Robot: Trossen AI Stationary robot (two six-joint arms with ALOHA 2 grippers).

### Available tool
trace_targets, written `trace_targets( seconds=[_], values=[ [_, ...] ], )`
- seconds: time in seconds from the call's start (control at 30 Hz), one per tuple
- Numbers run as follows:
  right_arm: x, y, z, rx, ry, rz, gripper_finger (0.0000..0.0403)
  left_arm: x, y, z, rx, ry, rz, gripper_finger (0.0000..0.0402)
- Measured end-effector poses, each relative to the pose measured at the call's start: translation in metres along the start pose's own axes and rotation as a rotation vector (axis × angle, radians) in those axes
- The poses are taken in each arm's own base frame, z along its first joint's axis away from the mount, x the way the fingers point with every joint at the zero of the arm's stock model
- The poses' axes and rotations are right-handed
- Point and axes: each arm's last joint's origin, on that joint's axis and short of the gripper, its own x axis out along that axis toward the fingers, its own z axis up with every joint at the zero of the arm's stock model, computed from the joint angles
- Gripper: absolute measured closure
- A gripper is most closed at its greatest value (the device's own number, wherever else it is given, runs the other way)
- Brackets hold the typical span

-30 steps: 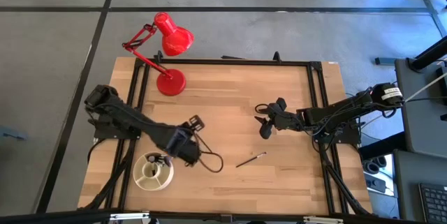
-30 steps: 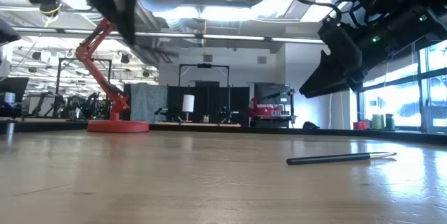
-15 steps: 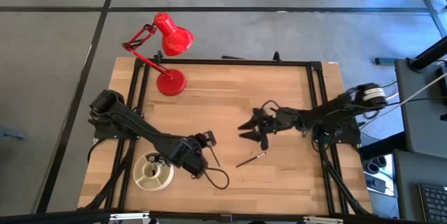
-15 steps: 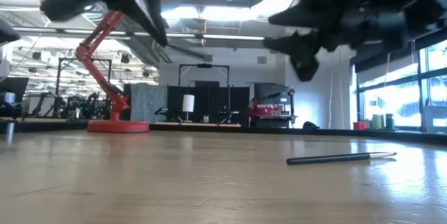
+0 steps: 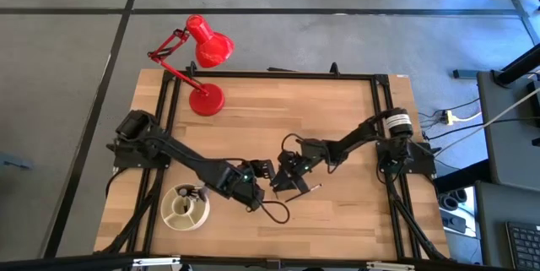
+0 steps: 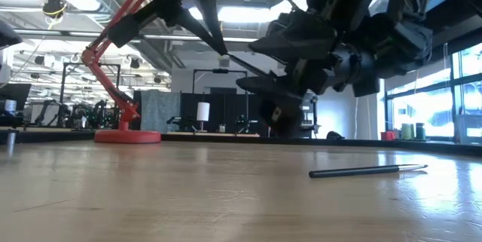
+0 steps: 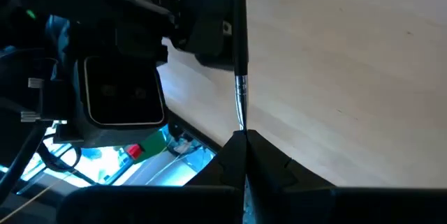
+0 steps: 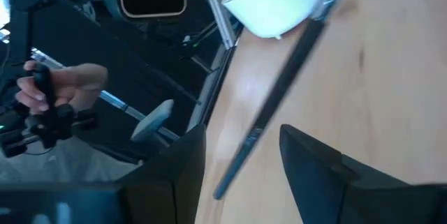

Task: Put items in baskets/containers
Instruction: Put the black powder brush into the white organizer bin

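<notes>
I see a red desk lamp (image 5: 201, 60) with its round base near the far left corner of the wooden surface (image 5: 337, 119), well clear of both arms. Near the front left corner sits the cream-white dish (image 5: 186, 208), with brush tips showing at its far rim. One makeup brush (image 5: 302, 191) lies flat on the surface, roughly midway along the front half; in the low view it rests alone on the wood (image 6: 367, 170). Both arms crowd the space just to its left and above it. My left arm stretches from the left edge toward the middle, and my left hand (image 5: 263, 171) is clenched on a second brush (image 7: 239, 77), which points out past its fingertips. My right arm reaches in from the right edge, bent low, and my right hand (image 5: 285, 178) hangs released, fingers (image 8: 318, 165) spread, just beside the left hand. In the right wrist view a person's hand (image 8: 59, 88) holds a control handle beyond the surface.
</notes>
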Motion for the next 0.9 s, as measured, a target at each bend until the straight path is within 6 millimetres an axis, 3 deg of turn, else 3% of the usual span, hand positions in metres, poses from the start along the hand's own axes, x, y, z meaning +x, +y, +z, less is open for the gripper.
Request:
trace_targets(
  seconds=[0.23, 0.33, 0.47, 0.53, 0.73, 0.9],
  values=[
    [0.007, -0.002, 0.003, -0.011, -0.001, 0.011, 0.0237, 0.002, 0.0, -0.002, -0.014, -0.001, -0.008, 0.0398],
    [0.006, -0.003, 0.004, -0.002, -0.006, 0.001, 0.028, 0.002, 0.0, -0.002, -0.04, -0.001, -0.01, 0.0398],
    [0.004, -0.009, 0.004, 0.015, 0.003, -0.035, 0.037, 0.002, 0.001, -0.002, -0.092, -0.002, -0.007, 0.0398],
    [0.003, -0.012, 0.003, 0.0, 0.004, -0.057, 0.0384, 0.001, 0.002, -0.003, -0.135, -0.002, -0.003, 0.0398],
    [0.001, -0.016, 0.0, -0.05, -0.043, -0.18, 0.0383, 0.005, 0.003, -0.005, -0.476, -0.006, -0.014, 0.0387],
    [-0.013, -0.019, -0.002, -0.095, -0.149, -0.353, 0.038, 0.006, 0.003, -0.005, -0.809, -0.012, -0.022, 0.0354]
  ],
)
